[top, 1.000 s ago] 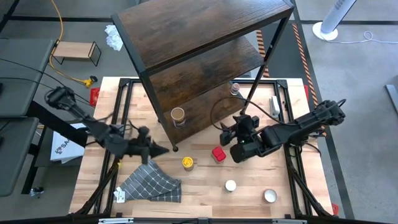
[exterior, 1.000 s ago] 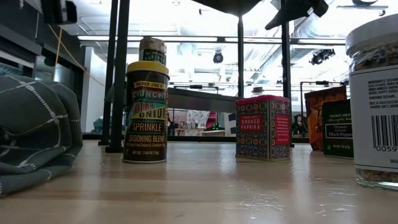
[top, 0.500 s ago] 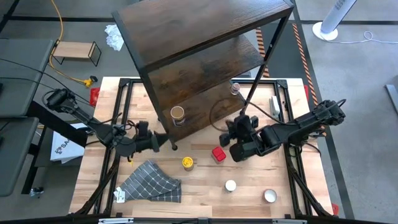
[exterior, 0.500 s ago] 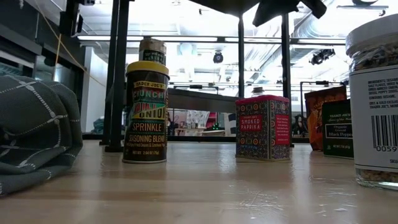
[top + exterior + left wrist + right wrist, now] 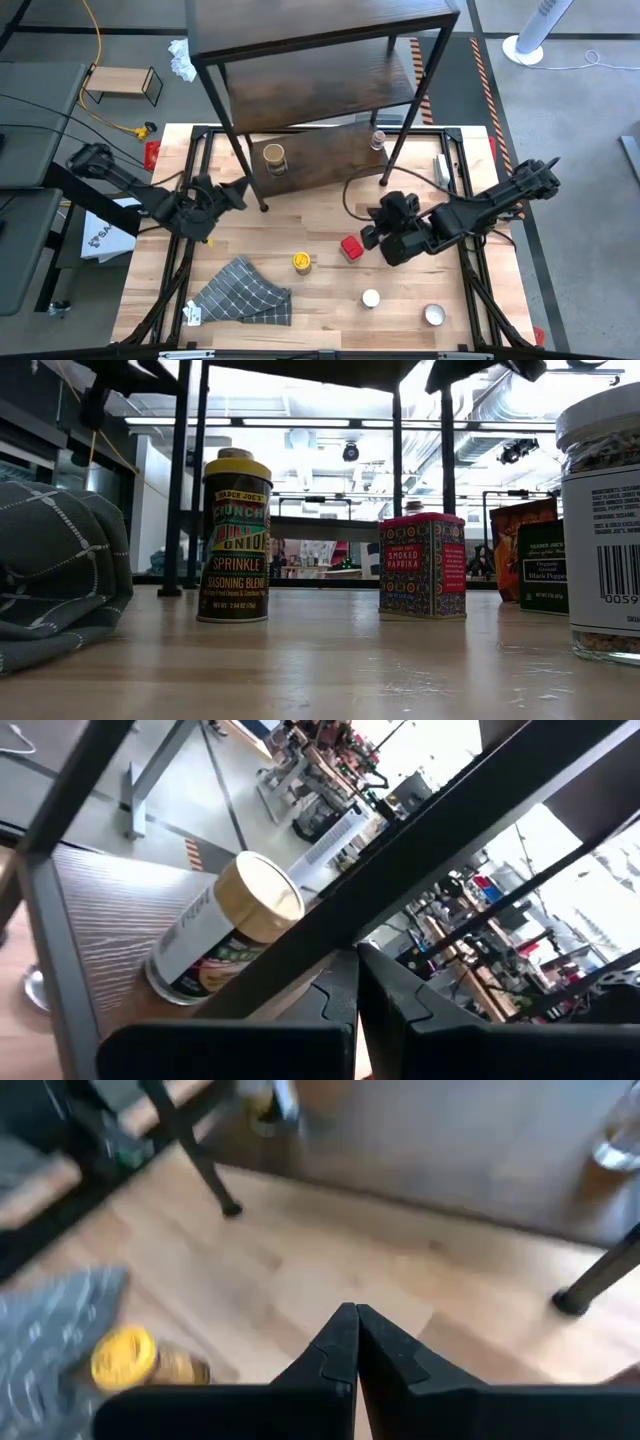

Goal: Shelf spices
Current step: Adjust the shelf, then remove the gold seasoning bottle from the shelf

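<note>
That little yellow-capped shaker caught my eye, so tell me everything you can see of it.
The yellow-capped shaker is a small round container with a domed yellow lid and a dark label reading Trader Joe's Crunchy Onion Sprinkle Seasoning Blend. It stands upright on the light wooden table, out in the open near the middle, not on the shelf. The grey checked cloth lies close beside it and the red paprika tin stands a little way off. Nothing touches it; neither pincer holds it.

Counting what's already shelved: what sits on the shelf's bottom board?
Two jars: a tan-lidded jar and a small jar near the other end. The upper boards of the shelf leave the back part in view.
</note>
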